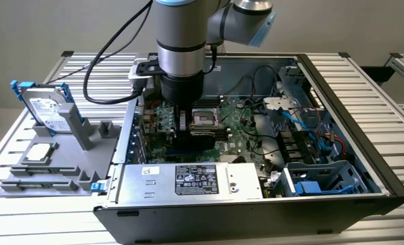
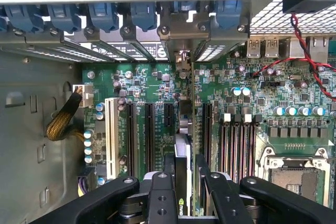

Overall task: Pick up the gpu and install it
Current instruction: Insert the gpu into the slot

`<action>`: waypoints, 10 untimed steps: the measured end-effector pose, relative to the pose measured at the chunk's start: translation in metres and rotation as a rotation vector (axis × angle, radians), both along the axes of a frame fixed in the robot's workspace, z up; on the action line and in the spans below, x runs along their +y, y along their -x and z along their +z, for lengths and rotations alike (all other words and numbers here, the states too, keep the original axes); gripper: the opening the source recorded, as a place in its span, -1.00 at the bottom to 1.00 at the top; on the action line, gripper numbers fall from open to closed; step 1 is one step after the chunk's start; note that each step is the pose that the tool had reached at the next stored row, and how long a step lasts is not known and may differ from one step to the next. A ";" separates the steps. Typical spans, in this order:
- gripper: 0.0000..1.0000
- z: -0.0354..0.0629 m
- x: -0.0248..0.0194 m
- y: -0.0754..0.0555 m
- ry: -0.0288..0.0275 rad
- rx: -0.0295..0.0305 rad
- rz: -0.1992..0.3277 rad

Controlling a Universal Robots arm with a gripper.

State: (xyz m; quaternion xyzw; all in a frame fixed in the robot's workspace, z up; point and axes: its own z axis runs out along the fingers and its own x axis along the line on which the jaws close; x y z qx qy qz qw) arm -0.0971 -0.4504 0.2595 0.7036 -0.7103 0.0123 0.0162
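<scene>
Now your gripper (image 2: 182, 192) is down inside the open case (image 1: 365, 153), its fingers (image 2: 160, 195) pinching the gpu (image 2: 182, 156) by its upper edge. You hold the card on edge, thin side up, so its lower edge can meet a slot (image 2: 169, 115) on the motherboard (image 2: 147, 85). Its long axis runs along the slots, one end toward the rear bracket openings (image 2: 181, 59). Whether it is seated, I cannot tell.

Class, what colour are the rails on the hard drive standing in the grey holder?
Blue rails on the silver hard drive; clearest in the exterior view.
</scene>
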 end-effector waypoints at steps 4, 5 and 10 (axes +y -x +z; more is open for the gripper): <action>-0.47 -0.0002 0.0000 0.000 -0.0006 -0.0002 0.000; -0.47 -0.0002 0.0000 0.000 -0.0007 -0.0002 0.000; -0.47 -0.0002 0.0000 0.000 -0.0013 0.0000 0.000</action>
